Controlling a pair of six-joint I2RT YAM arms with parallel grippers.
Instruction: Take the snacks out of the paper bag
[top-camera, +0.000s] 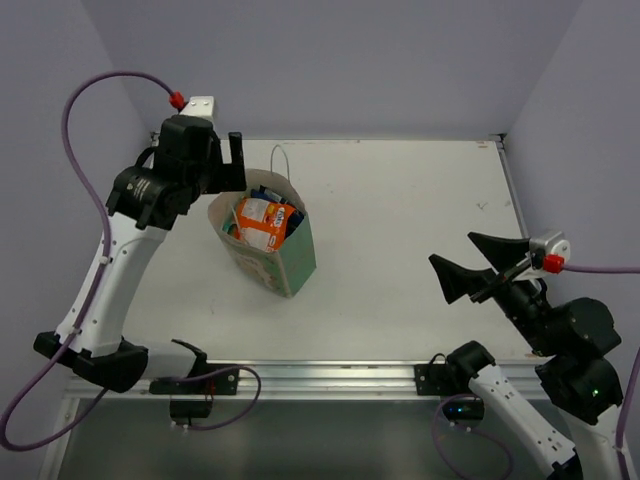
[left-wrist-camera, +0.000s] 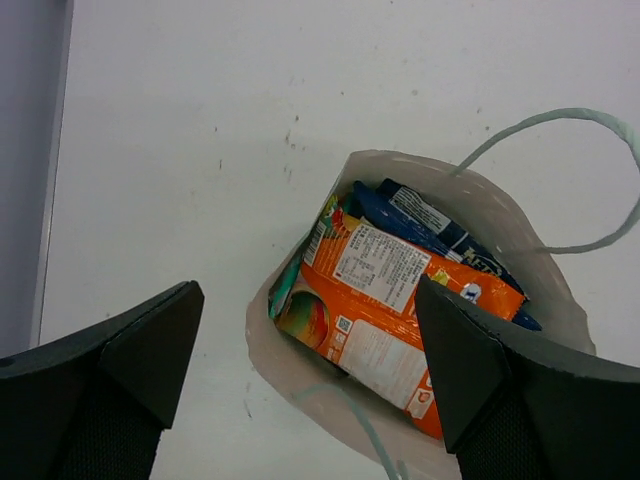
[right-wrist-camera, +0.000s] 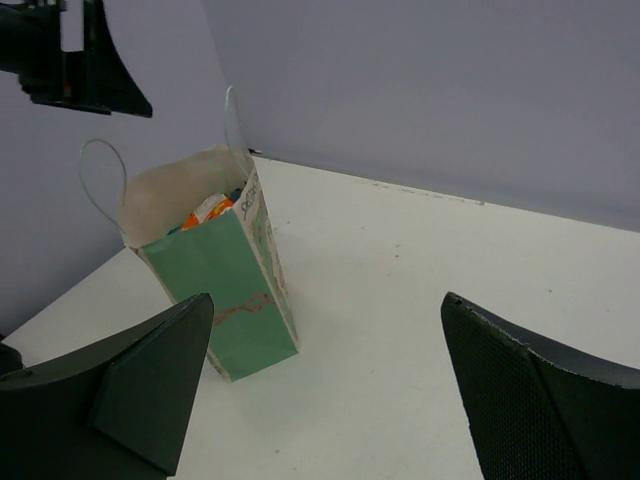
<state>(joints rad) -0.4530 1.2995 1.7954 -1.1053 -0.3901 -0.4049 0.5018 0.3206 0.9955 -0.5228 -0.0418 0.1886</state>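
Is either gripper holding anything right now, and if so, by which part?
Nothing: the left gripper hovers open above the paper bag; the right gripper is open, empty.

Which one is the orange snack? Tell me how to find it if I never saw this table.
On the left half of the white table stands one green paper bag, open at the top. Look inside its mouth: the orange packet lies on top. It is the only bright orange one, with a white label, beside the dark blue packets.

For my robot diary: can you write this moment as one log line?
phase: pre-grasp | paper bag: upright, snacks inside | left gripper: open, above bag | right gripper: open, empty, apart
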